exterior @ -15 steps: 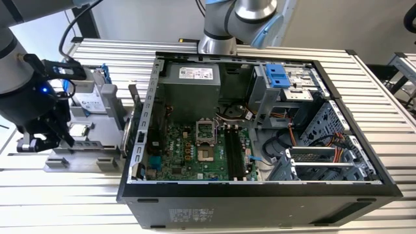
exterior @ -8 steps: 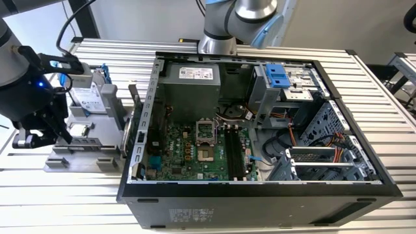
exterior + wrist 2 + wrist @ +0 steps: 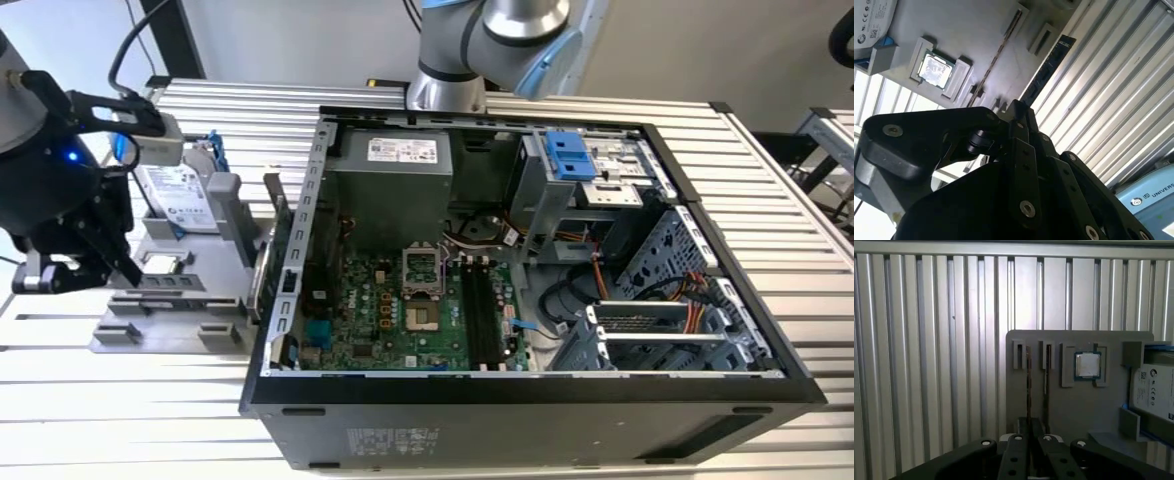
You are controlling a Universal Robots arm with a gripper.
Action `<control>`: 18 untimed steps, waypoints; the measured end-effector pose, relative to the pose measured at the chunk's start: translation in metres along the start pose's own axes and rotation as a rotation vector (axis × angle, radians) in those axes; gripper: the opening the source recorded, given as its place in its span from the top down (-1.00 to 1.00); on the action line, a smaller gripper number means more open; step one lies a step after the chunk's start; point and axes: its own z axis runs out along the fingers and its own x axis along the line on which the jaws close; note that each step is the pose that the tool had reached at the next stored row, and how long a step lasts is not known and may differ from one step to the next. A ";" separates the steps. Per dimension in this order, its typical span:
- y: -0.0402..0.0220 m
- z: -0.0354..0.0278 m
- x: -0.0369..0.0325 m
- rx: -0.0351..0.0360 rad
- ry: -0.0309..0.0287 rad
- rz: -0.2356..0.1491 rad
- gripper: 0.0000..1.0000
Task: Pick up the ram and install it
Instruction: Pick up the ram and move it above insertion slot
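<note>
Black gripper (image 3: 134, 272) at the exterior view's left hangs over the grey holder (image 3: 160, 335) on the desk (image 3: 134, 420); jaws grip the ram. The ram (image 3: 1050, 64) is held edge-up above holder, at gripper tip. PC case (image 3: 534, 385) sits right.

Silver-grey arm (image 3: 514, 20), light-blue joint cap (image 3: 558, 55) | black gripper (image 3: 1031, 429), linked bars (image 3: 1014, 462), silver screws (image 3: 986, 443) | black cable (image 3: 134, 40), blue light (image 3: 70, 155)
</note>
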 end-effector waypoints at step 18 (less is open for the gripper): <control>-0.0001 -0.0223 -0.0014 0.0000 0.0001 0.000 1.00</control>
